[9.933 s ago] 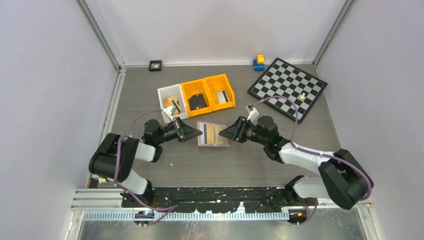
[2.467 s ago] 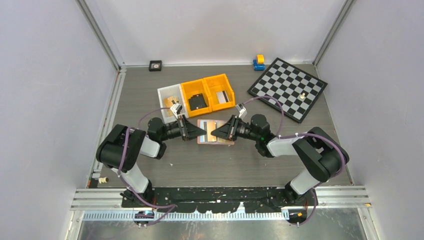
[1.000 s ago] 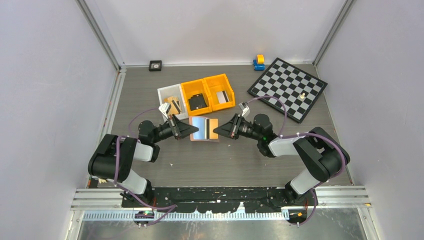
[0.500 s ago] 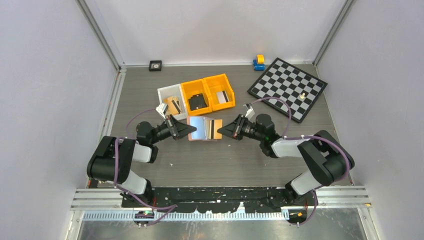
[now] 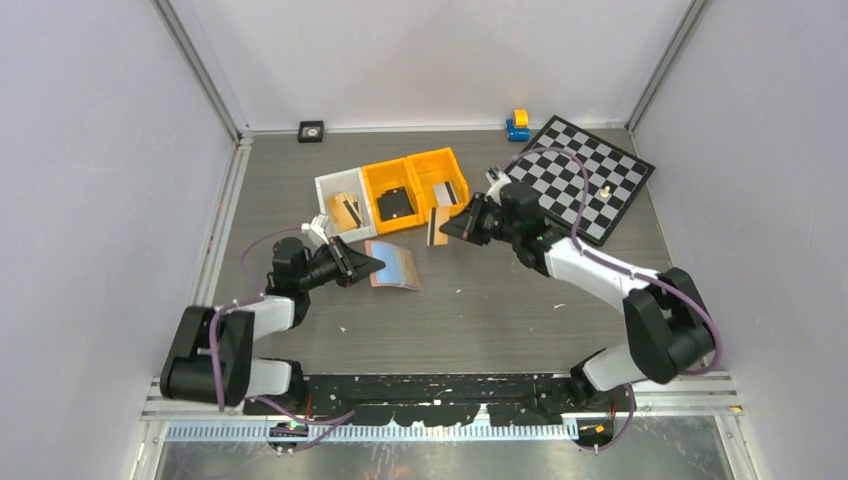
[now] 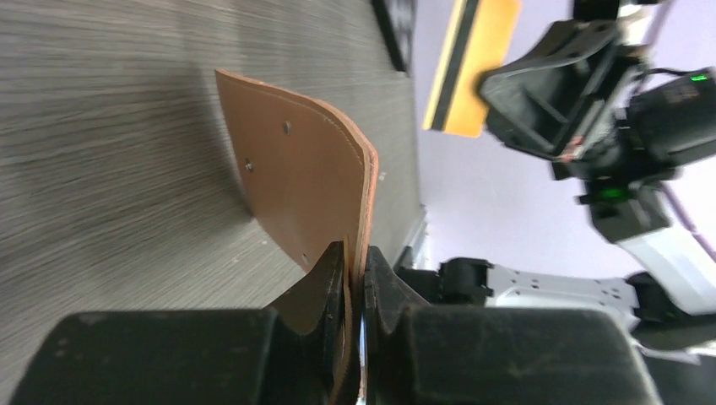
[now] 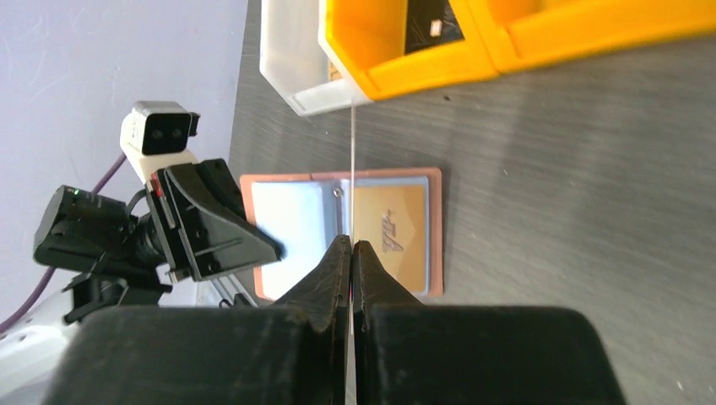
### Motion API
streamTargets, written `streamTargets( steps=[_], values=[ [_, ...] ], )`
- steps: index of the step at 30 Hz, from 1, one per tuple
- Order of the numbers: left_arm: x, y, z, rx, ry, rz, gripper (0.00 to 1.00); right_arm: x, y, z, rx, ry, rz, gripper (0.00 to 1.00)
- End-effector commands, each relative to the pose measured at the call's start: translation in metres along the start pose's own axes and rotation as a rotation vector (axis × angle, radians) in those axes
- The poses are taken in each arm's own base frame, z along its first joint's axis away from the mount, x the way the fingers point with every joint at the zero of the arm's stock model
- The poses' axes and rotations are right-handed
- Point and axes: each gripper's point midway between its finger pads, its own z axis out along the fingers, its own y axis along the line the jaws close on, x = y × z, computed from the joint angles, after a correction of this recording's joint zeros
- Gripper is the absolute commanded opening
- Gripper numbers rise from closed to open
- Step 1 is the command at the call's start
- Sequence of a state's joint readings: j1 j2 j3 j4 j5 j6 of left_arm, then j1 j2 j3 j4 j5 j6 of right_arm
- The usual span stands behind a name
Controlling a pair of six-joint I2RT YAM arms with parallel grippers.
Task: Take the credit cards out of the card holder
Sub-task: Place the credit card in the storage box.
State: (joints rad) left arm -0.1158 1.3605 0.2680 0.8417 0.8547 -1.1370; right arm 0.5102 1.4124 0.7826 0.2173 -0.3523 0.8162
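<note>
– Fingers: we find the left fingers [image 6: 331, 274] pinched on one edge of the holder [image 6: 308, 181], and the right fingers [image 7: 336, 270] closed on a card [image 7: 351, 143].
– Where do we place them?
– We place the holder open, just in front of the bins [image 5: 419, 187], with its gripped edge apparently raised off the table [image 5: 480, 310]. The card is clear of it, held in the air near the rightmost bin.
– Risks?
– We judge two. The card is held by a narrow margin, so a quick swing could twist it loose short of any bin. The holder bows under a one-edge pinch and could slip out or flop shut. We also note a tan card [image 7: 397, 228] in the pocket away from the left fingers, so the job is not done.
– Do the views agree?
– They complement. Our right wrist view gives the held card only as a hairline, edge-on, but shows the holder's inside and that tan card. Our left wrist view gives the held card's yellow face and dark stripe, yet only the holder's leather back.
</note>
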Motion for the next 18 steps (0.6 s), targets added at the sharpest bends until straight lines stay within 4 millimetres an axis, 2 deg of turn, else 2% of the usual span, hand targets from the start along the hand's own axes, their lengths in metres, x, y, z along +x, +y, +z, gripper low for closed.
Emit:
streamTargets(
  steps=[1, 5, 7, 8, 10, 13, 18],
  values=[
    [-0.003, 0.027, -0.015, -0.245, -0.014, 0.096, 0.0, -0.01, 0.025, 0.024, 0.019, 0.069, -0.094, 0.01],
    [-0.006, 0.032, -0.041, -0.391, -0.077, 0.193, 0.0, -0.024, 0.057, 0.059, -0.037, 0.085, -0.122, 0.0],
    [-0.003, 0.032, -0.056, -0.449, -0.089, 0.247, 0.0, -0.024, 0.07, 0.08, -0.054, 0.101, -0.135, 0.0],
    [0.0, 0.035, -0.064, -0.488, -0.087, 0.262, 0.0, -0.019, 0.068, 0.095, -0.046, 0.121, -0.143, 0.0],
    [-0.002, 0.034, -0.075, -0.522, -0.128, 0.301, 0.0, -0.01, 0.078, 0.115, -0.042, 0.151, -0.175, 0.0],
    [-0.006, 0.027, -0.077, -0.496, -0.189, 0.317, 0.0, -0.006, 0.086, 0.144, -0.035, 0.154, -0.201, 0.0],
    [-0.003, 0.026, -0.075, -0.483, -0.166, 0.307, 0.0, -0.004, 0.088, 0.186, -0.04, 0.176, -0.204, 0.0]
  ],
)
